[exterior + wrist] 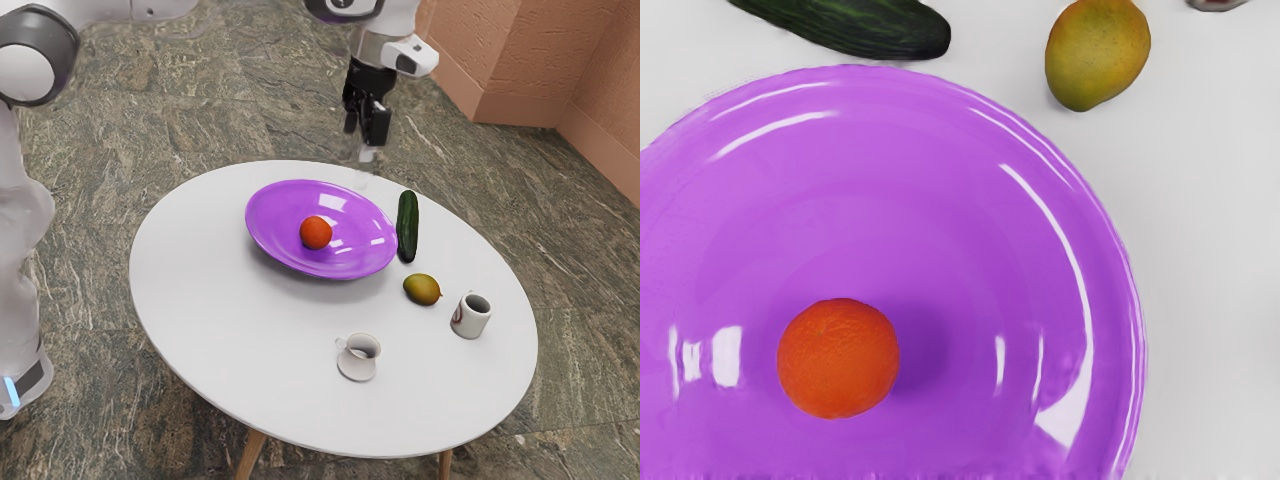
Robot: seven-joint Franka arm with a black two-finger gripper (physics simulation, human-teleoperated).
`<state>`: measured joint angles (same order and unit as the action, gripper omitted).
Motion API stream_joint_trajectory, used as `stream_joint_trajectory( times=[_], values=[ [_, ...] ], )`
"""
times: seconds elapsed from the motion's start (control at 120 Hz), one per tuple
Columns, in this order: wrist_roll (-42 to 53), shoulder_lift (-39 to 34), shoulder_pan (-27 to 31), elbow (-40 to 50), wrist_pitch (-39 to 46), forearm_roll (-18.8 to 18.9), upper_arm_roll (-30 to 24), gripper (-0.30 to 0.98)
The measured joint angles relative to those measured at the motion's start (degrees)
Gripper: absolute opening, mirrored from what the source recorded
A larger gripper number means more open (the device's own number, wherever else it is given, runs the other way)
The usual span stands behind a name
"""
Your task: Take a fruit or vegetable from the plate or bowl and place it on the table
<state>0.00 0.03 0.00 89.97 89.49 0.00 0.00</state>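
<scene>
My gripper [359, 152] hangs in the air above the far edge of the table [225, 340], its fingers apart with nothing between them. Below it and toward the exterior view's left is the purple bowl [280, 250], wide and shallow. An orange [316, 233] lies inside the bowl. In the wrist view the orange [838, 358] rests on the inner surface of the purple bowl [890, 200], uncovered.
A dark green cucumber [408, 226] lies close beside the bowl's rim. A greenish-yellow mango [422, 289] is on the table near a mug [471, 315]. A small cup on a saucer [358, 357] stands toward the near edge.
</scene>
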Motion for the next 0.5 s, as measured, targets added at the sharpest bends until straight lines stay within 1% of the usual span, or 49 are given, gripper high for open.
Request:
stream_joint_trajectory(
  times=[0.008,0.025,0.042,0.058,0.067,0.083,0.108,0.133,0.158,0.183,0.242,0.292,0.333,0.367,0.4,0.458,0.5],
  values=[
    [0.06,-0.85,-8.75,-1.46,-0.6,0.36,8.73,0.68],
    [0.19,-2.43,-23.05,-3.9,-1.72,1.01,22.63,0.68],
    [0.3,-3.72,-33.61,-5.74,-2.75,1.58,32.87,0.68],
    [0.42,-4.74,-40.22,-7.11,-3.7,2.07,40.39,0.67],
    [0.48,-5.14,-41.97,-7.64,-4.15,2.3,43.36,0.67],
    [0.59,-5.72,-42.7,-8.49,-4.99,2.7,48.08,0.67],
    [0.75,-6.22,-39.51,-9.37,-6.13,3.22,52.9,0.67],
    [0.91,-6.48,-35.36,-9.91,-7.13,3.64,55.92,0.67],
    [1.05,-6.65,-32.68,-10.26,-8.03,3.99,57.82,0.67],
    [1.2,-6.78,-31.65,-10.46,-8.82,4.28,59.02,0.68],
    [1.4,-6.44,-32.09,-10.75,-10.35,4.88,60.33,0.68],
    [1.25,-5.44,-32.93,-12.02,-11.6,5.49,60.35,0.67],
    [1.0,-4.5,-32.79,-17.33,-13.38,6.81,58.52,0.67],
    [0.79,-4.08,-32.41,-23.67,-14.74,7.96,55.05,0.67],
    [0.62,-4.01,-33.53,-27.38,-15.89,8.83,52.04,0.67],
    [0.73,-2.47,-35.22,-26.12,-17.17,9.17,49.07,0.67],
    [1.56,0.59,-35.86,-22.38,-16.93,6.63,49.47,0.67]
  ],
)
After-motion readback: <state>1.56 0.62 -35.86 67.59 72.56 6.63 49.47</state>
